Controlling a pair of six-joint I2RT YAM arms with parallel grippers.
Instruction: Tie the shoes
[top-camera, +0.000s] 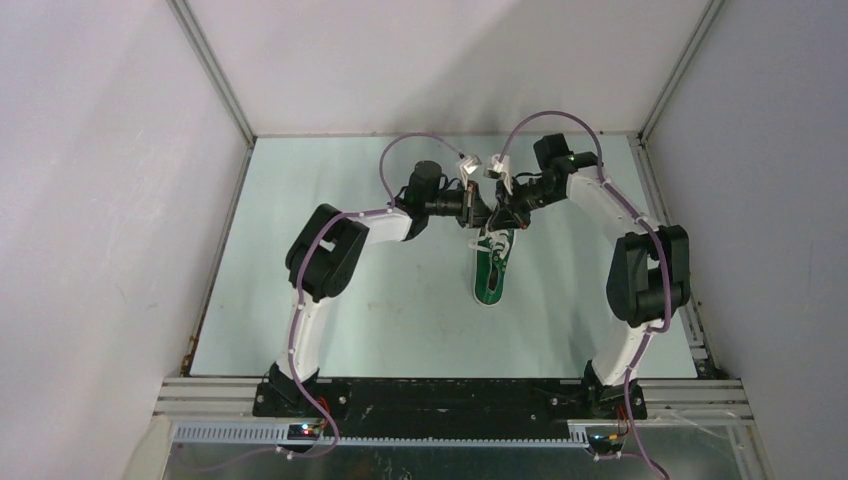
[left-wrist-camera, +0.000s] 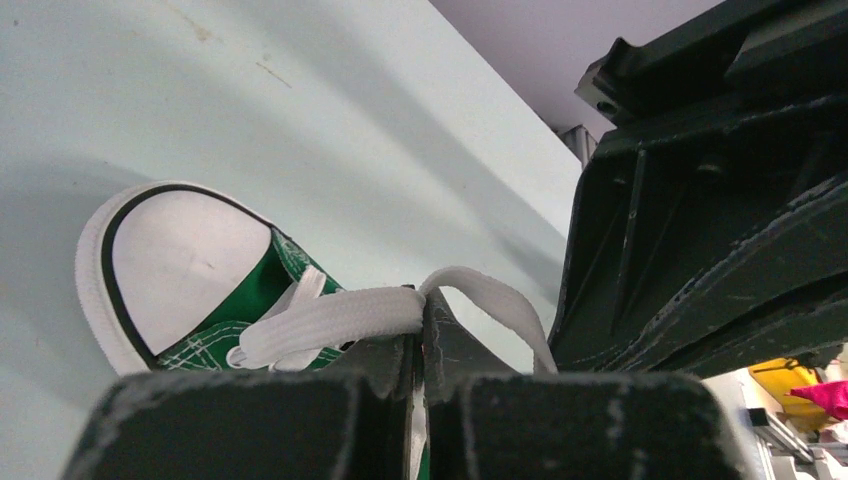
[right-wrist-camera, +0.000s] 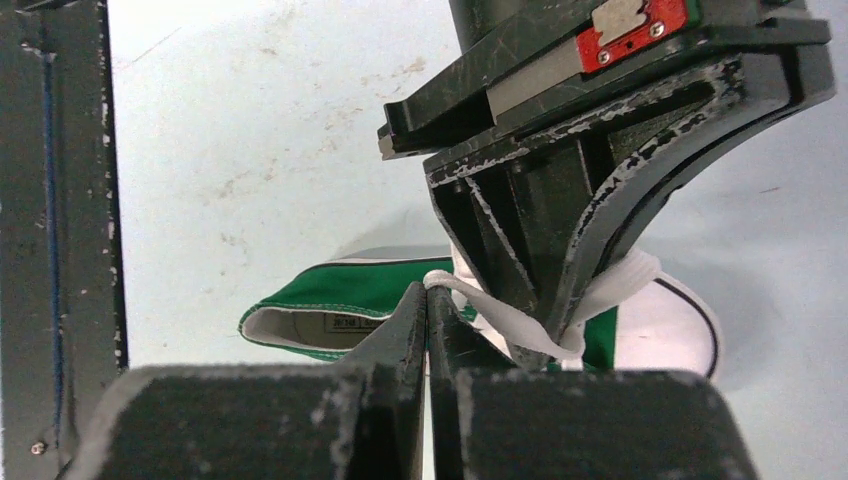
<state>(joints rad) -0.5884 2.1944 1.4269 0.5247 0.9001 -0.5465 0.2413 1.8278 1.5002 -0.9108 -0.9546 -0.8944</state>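
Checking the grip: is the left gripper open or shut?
Shut: the left gripper is closed tight, pinching the green sneaker's white lace.

From above, the sneaker (top-camera: 492, 272) has its 12 o'clock end hidden under the left gripper (top-camera: 484, 212) and right gripper (top-camera: 508, 214). In the left wrist view the lace (left-wrist-camera: 330, 318) vanishes between the fingers (left-wrist-camera: 250, 425) at 6 o'clock.
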